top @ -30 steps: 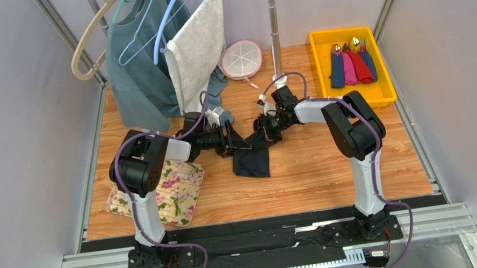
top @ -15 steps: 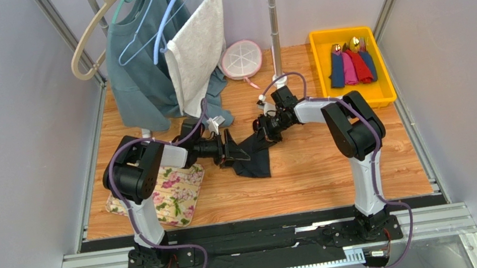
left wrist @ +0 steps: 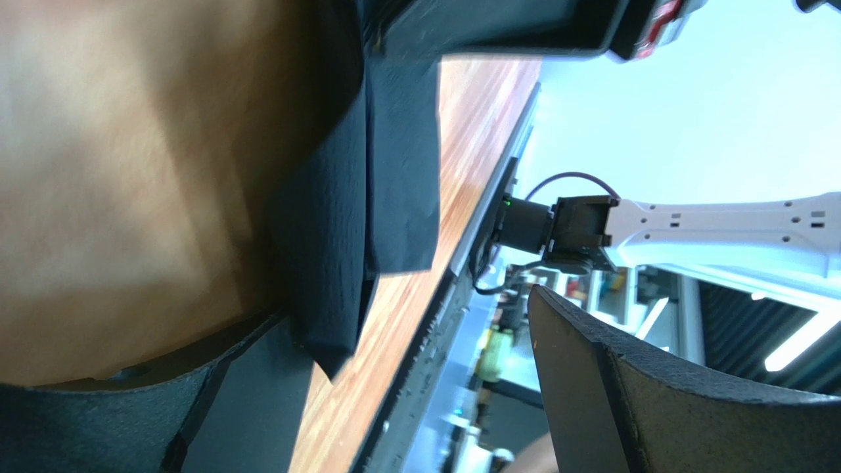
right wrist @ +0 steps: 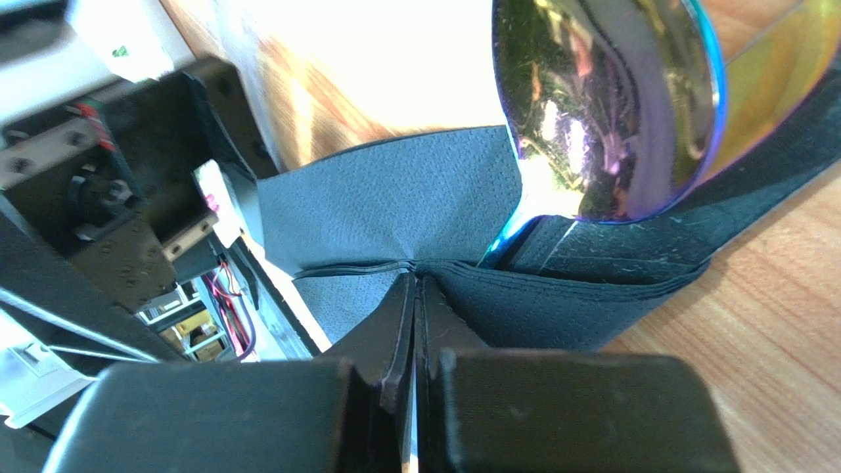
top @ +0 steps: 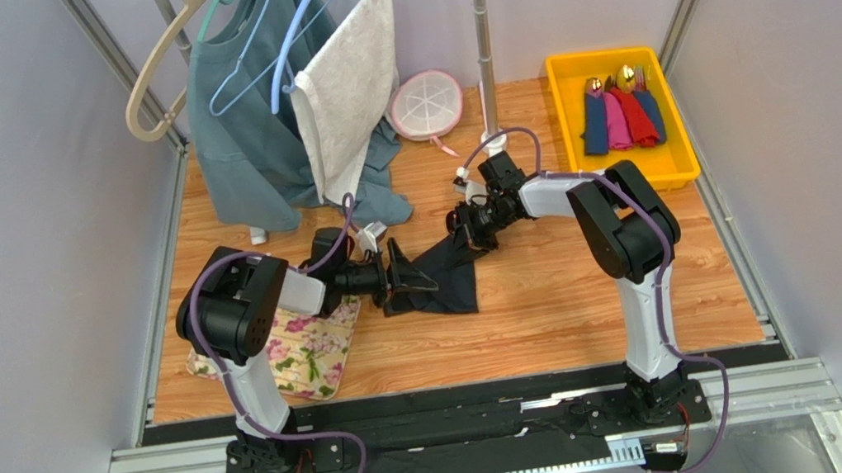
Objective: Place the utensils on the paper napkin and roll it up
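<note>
The right gripper [right wrist: 413, 291] is clamped shut on a fold of the napkin [top: 446, 285]. The spoon [right wrist: 604, 108] lies with its bowl against that fold, just beyond the fingertips. The left gripper [top: 403, 277] has its jaws wide apart at the napkin's opposite edge and holds nothing; a loose corner hangs just ahead of it. The napkin lies bunched between the two, not flat. If the right gripper pulls while the left has no hold, the sheet will likely drag and the spoon may slide off. A left pinch could catch only one layer, and thin paper could tear.
</note>
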You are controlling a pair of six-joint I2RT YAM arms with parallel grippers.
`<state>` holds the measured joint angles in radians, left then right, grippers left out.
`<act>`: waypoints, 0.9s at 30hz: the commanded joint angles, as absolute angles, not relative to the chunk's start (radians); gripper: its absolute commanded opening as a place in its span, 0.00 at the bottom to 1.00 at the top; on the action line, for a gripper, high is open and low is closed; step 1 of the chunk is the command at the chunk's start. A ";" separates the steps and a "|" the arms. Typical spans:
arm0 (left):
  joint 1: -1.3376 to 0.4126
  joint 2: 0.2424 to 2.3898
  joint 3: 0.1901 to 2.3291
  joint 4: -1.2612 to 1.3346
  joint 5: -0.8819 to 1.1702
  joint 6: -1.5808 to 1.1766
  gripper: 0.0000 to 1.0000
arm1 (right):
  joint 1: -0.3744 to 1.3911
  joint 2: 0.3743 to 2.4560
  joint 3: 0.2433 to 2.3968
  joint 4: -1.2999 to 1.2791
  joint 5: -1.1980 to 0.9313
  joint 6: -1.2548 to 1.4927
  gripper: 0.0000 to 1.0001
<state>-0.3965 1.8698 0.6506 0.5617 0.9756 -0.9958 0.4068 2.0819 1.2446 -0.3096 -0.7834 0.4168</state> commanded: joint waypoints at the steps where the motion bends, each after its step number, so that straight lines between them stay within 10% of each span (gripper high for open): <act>1: -0.408 1.813 0.594 0.624 0.937 -1.029 0.85 | 0.419 2.128 1.244 -0.364 -0.701 0.379 0.00; 16: -0.407 1.787 0.653 0.706 0.839 -1.034 0.67 | 0.419 2.121 1.235 -0.368 -0.699 0.365 0.00; 27: -0.428 1.755 0.738 0.516 0.824 -0.927 0.07 | 0.420 2.118 1.229 -0.365 -0.684 0.371 0.00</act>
